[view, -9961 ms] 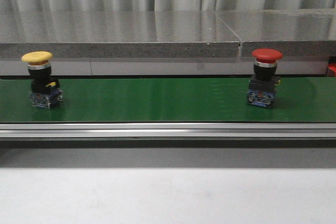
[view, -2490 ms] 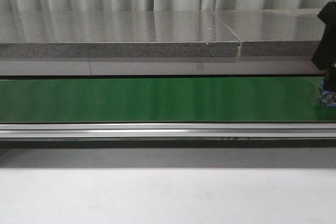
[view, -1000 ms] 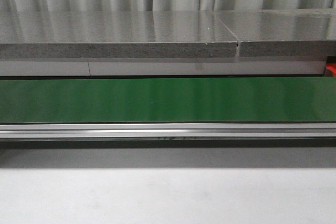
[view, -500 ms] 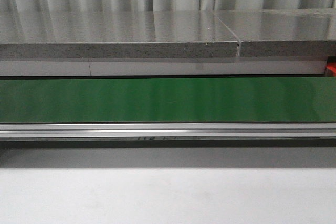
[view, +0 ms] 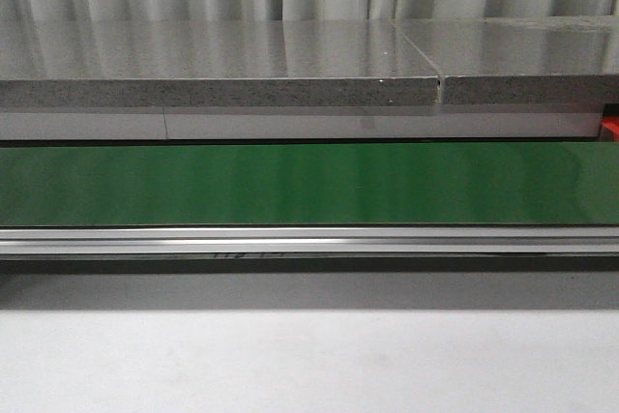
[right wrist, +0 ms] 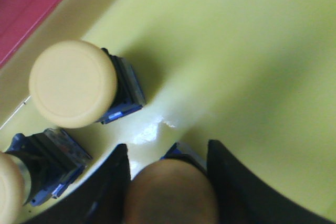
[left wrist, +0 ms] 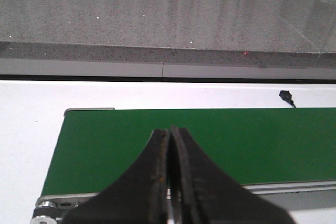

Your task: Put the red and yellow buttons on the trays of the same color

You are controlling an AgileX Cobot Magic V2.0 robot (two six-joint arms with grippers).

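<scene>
While the front view shows only a bare green belt [view: 309,184], with a red sliver [view: 611,128] at its 3 o'clock end, we find no button or gripper there.

From the left wrist, we see the left gripper [left wrist: 170,174] clenched on nothing above the belt.

From the right wrist, our right gripper [right wrist: 169,182] grasps a yellow button [right wrist: 170,192] between its fingers, cap up, over the yellow tray [right wrist: 236,61]; another button [right wrist: 72,83] stands at 10 o'clock. No writing is legible.
</scene>
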